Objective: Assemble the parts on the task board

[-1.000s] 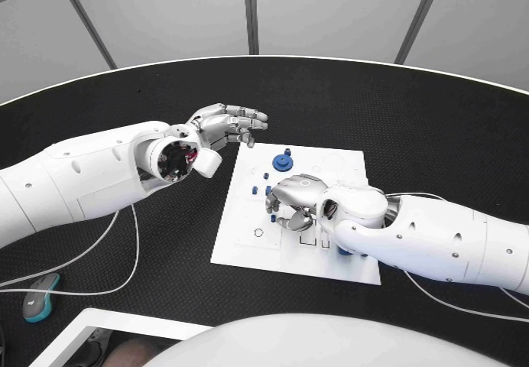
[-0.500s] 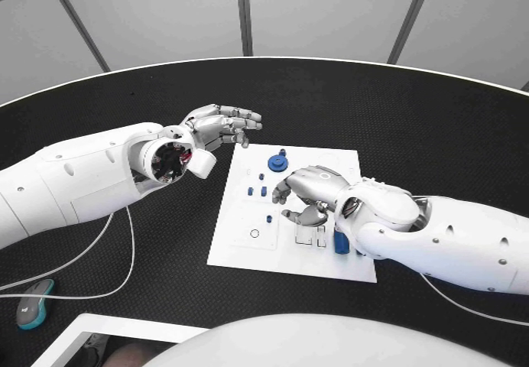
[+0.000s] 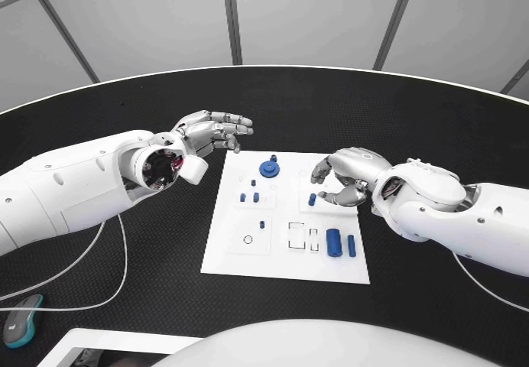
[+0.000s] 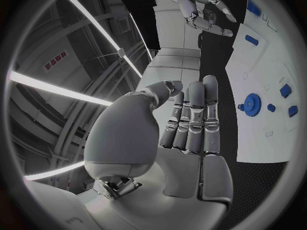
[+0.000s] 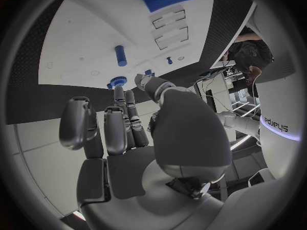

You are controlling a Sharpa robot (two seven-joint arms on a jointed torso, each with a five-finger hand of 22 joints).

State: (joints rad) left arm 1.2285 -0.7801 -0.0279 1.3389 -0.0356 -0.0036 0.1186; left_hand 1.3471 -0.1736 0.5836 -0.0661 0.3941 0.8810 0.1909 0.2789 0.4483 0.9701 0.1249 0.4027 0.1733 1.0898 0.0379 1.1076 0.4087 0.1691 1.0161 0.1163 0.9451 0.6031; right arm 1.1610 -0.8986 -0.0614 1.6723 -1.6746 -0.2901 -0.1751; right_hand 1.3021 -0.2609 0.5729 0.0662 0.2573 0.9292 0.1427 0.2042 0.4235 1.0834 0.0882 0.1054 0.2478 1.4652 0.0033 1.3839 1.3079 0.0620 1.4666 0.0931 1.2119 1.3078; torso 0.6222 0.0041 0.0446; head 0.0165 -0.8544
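my two hands hover over the black worktop (image 3: 364,107) with nothing in either. the white task board (image 3: 248,256) lies flat mid-worktop between my arms. my left hand (image 3: 209,130) hangs just off the board's far left corner, fingers (image 4: 192,115) loosely bent and released. my right hand (image 3: 344,177) is above the board's right edge, fingers (image 5: 118,128) curled in on nothing. on the board, a blue gear part (image 3: 269,167) stands near the far edge, small blue pegs (image 3: 249,197) left of centre, and two blue cylinders (image 3: 342,245) lie near the right corner.
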